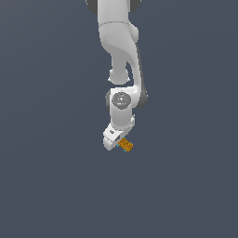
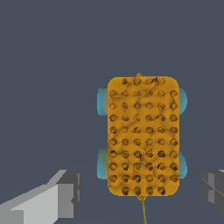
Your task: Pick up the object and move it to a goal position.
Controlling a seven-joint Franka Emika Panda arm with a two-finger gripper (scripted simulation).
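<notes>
You could not tell from the exterior view whether the gripper touched the tiny orange block; the wrist view's edges cut off both fingers.

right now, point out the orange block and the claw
orange block [image 2: 143, 138], wrist view, middle of its speckled top face
claw [image 2: 142, 190], wrist view, midway between its two grey fingertips

Small oblong orange block, dark-speckled on top, four teal bits at its long edges, lying flat.
</notes>
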